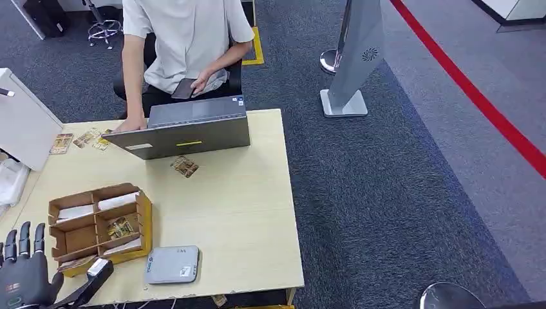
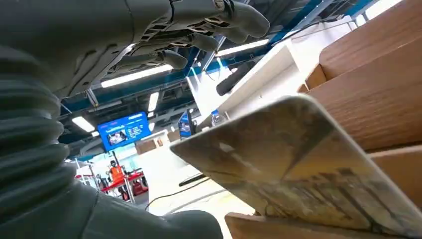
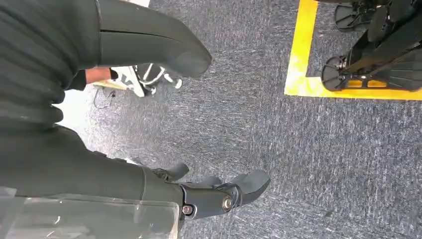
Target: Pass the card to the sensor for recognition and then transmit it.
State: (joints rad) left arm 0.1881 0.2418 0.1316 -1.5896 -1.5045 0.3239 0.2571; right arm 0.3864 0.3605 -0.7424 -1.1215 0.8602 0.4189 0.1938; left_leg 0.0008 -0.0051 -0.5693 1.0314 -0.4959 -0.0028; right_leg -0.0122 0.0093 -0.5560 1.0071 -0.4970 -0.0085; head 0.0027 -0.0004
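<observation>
Left hand [image 1: 22, 273] hovering beside cardboard tray [image 1: 145, 219], fingers spread, likely grasping nothing; card [image 2: 298, 169] lying just ahead. Right hand [image 3: 199, 191] hanging released.

a pale wooden table [image 1: 244, 212] fills seven o'clock on grey-blue carpet [image 1: 386, 193]. a red barrier belt [image 1: 476, 96] runs from one towards three o'clock. a grey standing sign [image 1: 354, 58] rises at one o'clock. a yellow floor marking [image 1: 257, 48] lies at twelve.
</observation>
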